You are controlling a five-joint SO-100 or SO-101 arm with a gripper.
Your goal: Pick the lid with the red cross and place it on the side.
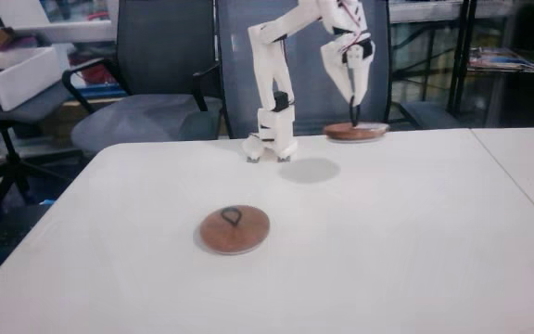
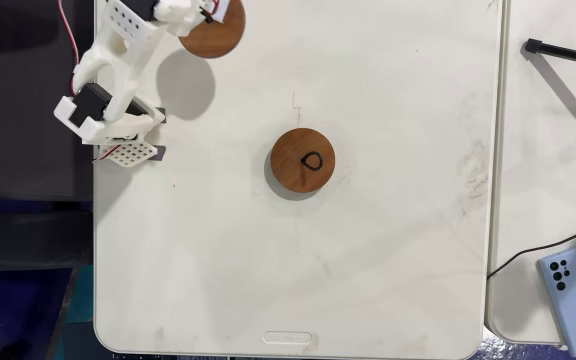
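Note:
The lid with the red cross (image 1: pixel 356 133) is a small brown disc that hangs just above the table's far side, right of the arm's base, in a fixed view. My gripper (image 1: pixel 354 119) points down and is shut on its black loop handle. From above, this lid (image 2: pixel 216 38) lies at the table's top edge, with my gripper (image 2: pixel 211 12) over its upper part, so the label is hard to make out. A round shadow lies on the table beside it. A plain brown disc (image 2: pixel 303 160) with a black loop rests mid-table, also seen in the front view (image 1: pixel 236 229).
The white arm's base (image 2: pixel 118 135) stands at the table's left edge in the view from above. A second table (image 2: pixel 553 150) adjoins on the right, carrying a blue phone (image 2: pixel 571 285) and a cable. Office chairs (image 1: pixel 156 102) stand behind the table.

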